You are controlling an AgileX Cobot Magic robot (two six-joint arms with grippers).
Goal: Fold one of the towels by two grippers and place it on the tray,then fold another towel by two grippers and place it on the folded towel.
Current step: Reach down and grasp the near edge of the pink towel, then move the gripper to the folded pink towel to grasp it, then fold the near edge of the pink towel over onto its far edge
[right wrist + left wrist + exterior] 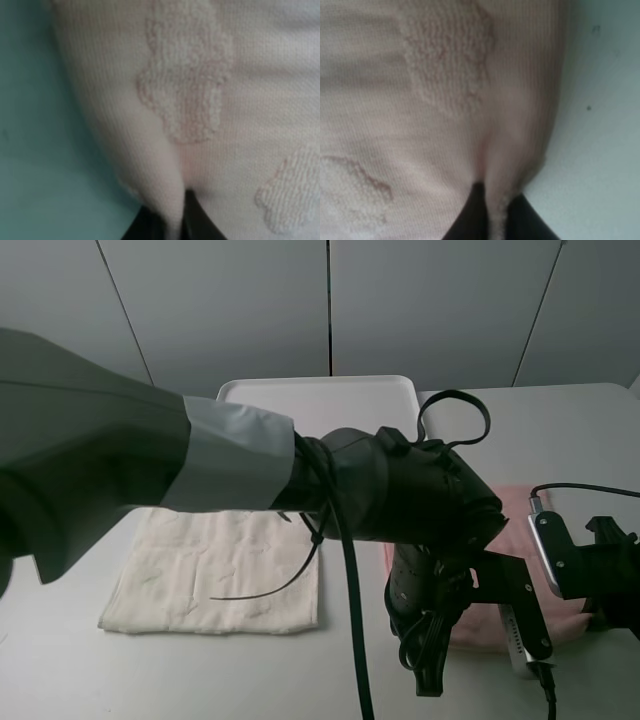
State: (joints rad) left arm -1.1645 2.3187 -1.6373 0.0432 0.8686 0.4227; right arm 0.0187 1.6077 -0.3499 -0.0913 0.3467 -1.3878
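Moment of grasp before the first fold. The pale pink towel (515, 508) lies flat toward the right edge of the table (560, 430), largely hidden by both arms in the high view. The left gripper (496, 210), reaching across the middle, is clenched on a raised ridge of pink cloth at the towel's border, with bare table just beside it. The right gripper (172, 215) is likewise clenched on a pinched fold toward the other end of the same border. The two holds appear to sit on the towel's near side, though the exact corners cannot be told. The tray (320, 392) lies at the far edge of the table, beyond the towel and toward the left. The held side would therefore be carried away from the near edge, the crease running left to right. The cream-white towel (215, 570) rests apart, toward the left edge.
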